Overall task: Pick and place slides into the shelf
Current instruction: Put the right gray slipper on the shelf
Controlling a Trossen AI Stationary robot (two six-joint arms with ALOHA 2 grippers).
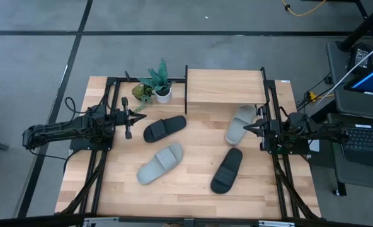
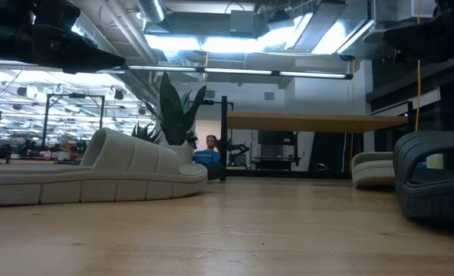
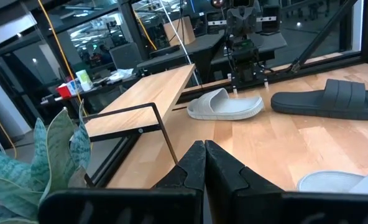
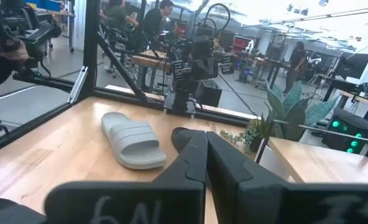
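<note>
All four slides (image 1: 164, 128) still lie loose mid-table in front of the shelf (image 1: 225, 86) and look light and rubbery, so the pressed-together left gripper (image 1: 140, 116) and right gripper (image 1: 246, 128) would best pinch a strap.

Two dark arms, tapered black fingers (image 3: 224, 171)

Even overhead light falls on the tabletop (image 1: 193, 186) with soft shadows; ceiling strip lights (image 2: 212, 42) glare in the low view, where the foreground blurs.
</note>
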